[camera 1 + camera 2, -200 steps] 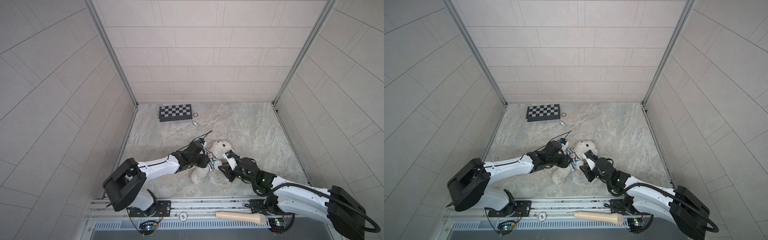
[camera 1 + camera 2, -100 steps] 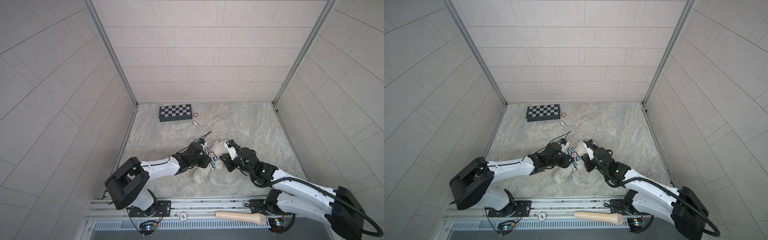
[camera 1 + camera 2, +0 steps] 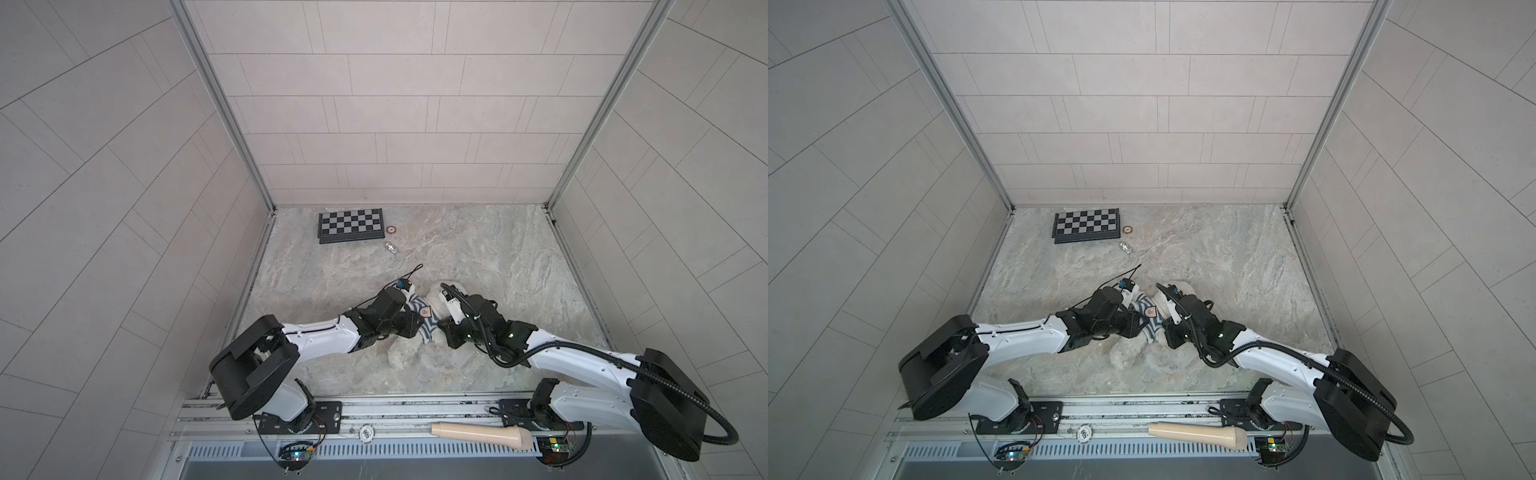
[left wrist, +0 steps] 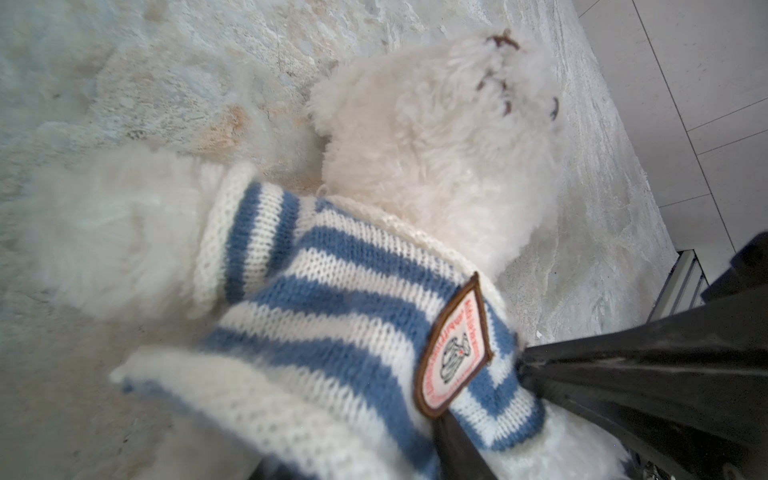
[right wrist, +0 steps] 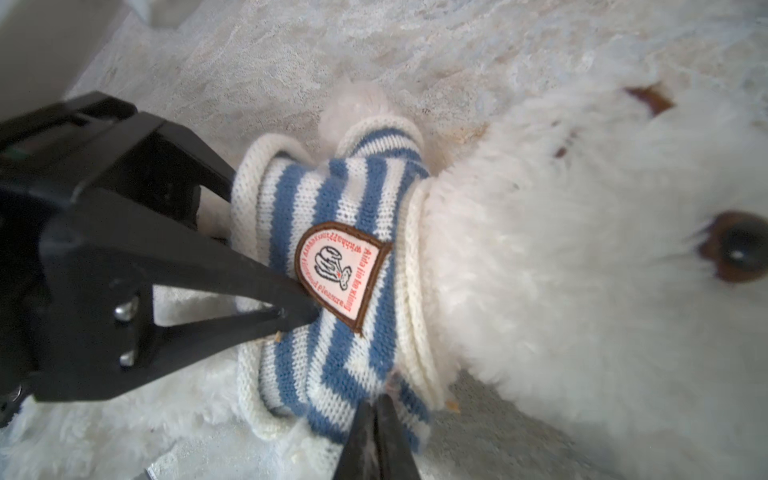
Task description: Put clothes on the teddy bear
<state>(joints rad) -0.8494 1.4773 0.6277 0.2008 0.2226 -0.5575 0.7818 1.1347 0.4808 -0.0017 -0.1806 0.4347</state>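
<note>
While left gripper (image 3: 417, 328) and right gripper (image 5: 376, 411) pinch its blue-striped knit sweater (image 5: 332, 199), the fluffy white plush teddy bear (image 5: 582, 270) lies head toward the back right.

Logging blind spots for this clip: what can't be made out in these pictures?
- Fluffy white teddy bear: both top views, arms cover its torso; fur blends into the pale table.
- Blue-and-white striped knitted sweater: left wrist view, hem blurred, cut off by the edge.
- Right gripper: right wrist view, only closed tips show; edge cuts the rest.
- Small silver object beside the chessboard: top views, too small to identify.
</note>
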